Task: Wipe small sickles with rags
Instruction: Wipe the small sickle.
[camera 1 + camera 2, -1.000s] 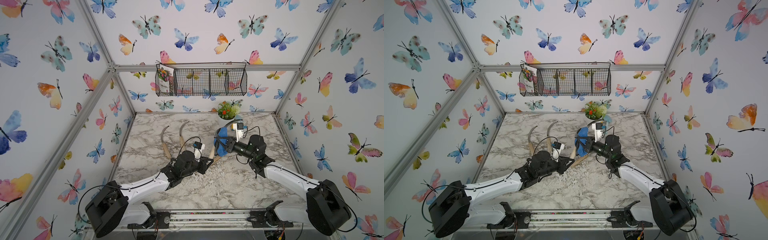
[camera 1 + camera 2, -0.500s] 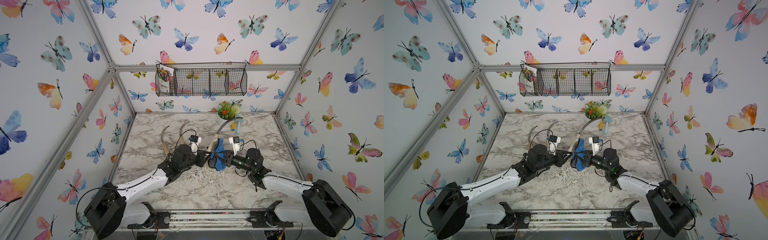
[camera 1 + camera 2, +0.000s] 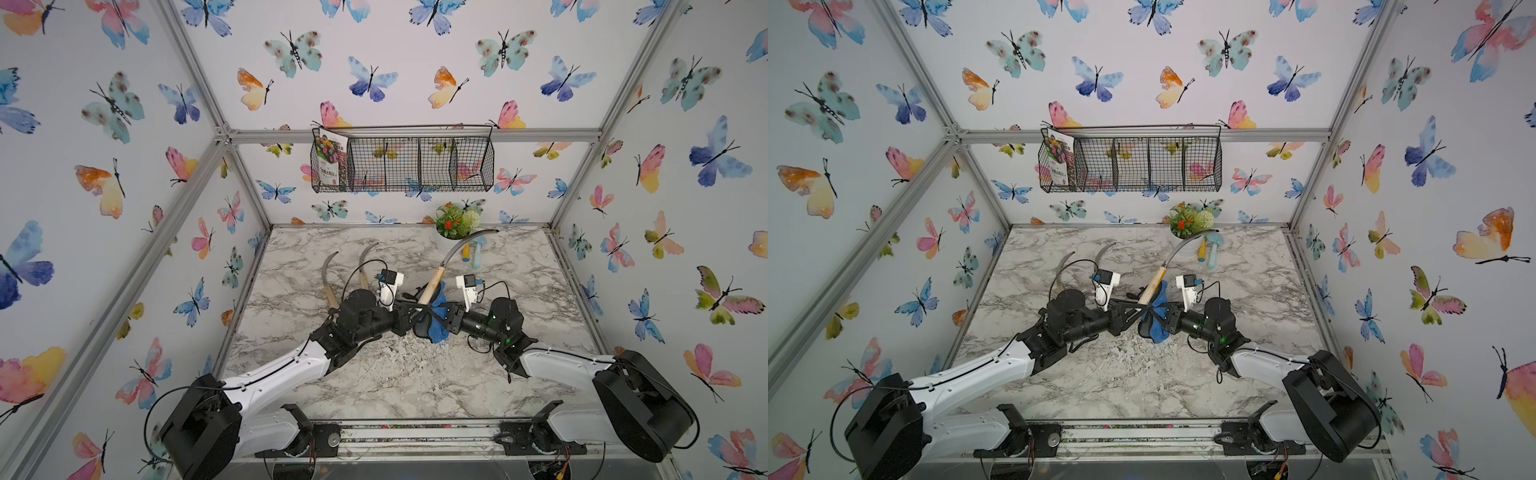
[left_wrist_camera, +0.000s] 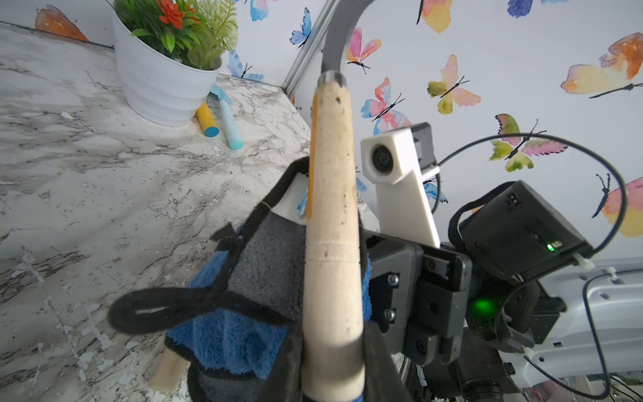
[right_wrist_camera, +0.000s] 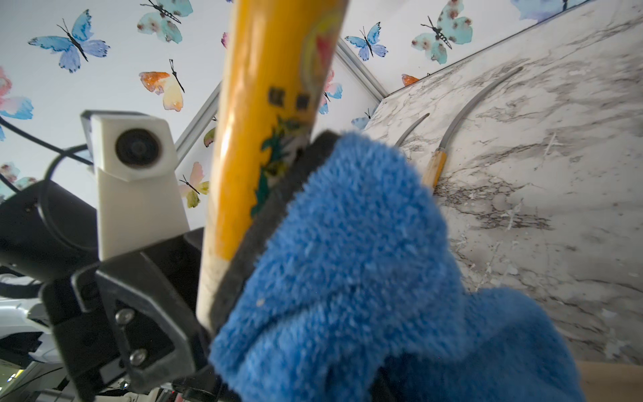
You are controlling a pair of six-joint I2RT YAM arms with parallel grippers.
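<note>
— Which step is judged to be in hand?

— The wiping of one sickle. The held sickle point(image 3: 432, 284) is gripped at the butt of its wooden handle by the left gripper point(image 3: 412, 312), whose fingers are closed around it. It is raised off the table point(image 3: 374, 374) and slanted, with the blade pointed toward the far right. The rag point(image 3: 435, 331) is clamped in the closed fingers of the right gripper point(image 3: 449, 318) and is pressed against the lower part of the handle. Blue pile is shown on one face of it and dark grey on the other.

— What is called for next?

— A stroke along the handle toward the blade is probably needed, with the rag pressed on and the butt held firm. The curve of the blade would have to be followed with care, since the cloth could be snagged on the edge.

— And the other sickles?

— Two are seen flat on the far left of the table, the outer lying sickle point(image 3: 327, 276) and the inner lying sickle point(image 3: 368, 255), side by side. What is taken for a fourth handle point(image 4: 166, 371) is glimpsed on the table beneath the rag.

— Containers?

— A wire basket point(image 3: 457, 166) is hung on the far wall. A seed packet point(image 3: 330, 160) is stood in its leftmost compartment, and nothing can be made out in the others. A white pot point(image 4: 156, 87) with a plant point(image 4: 174, 21) in it is set at the far right, and a trowel point(image 4: 228, 121) is laid just beside it.
</note>
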